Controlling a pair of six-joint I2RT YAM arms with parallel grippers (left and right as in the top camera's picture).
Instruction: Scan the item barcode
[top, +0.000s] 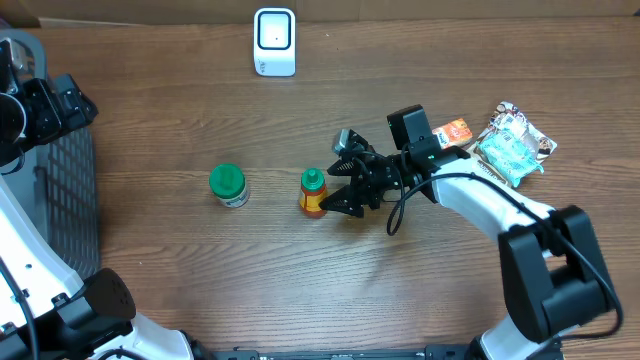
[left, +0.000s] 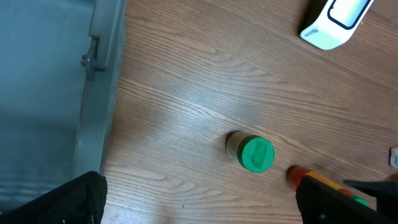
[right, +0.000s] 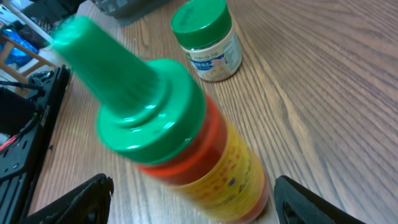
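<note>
A sauce bottle (top: 313, 193) with a green cap and a red and yellow body stands on the wooden table (top: 200, 110). My right gripper (top: 331, 190) is open just right of it. In the right wrist view the bottle (right: 186, 143) is just ahead of the fingers, and my right gripper (right: 193, 205) touches nothing. The white scanner (top: 274, 42) stands at the far edge, also seen as the scanner (left: 336, 22) in the left wrist view. My left gripper (left: 199, 205) hangs open and empty over the table beside the grey basket (left: 43, 93).
A small jar (top: 228, 185) with a green lid stands left of the bottle. Snack packets (top: 512, 145) and an orange packet (top: 455, 132) lie at the right. The grey basket (top: 70, 200) sits at the left edge.
</note>
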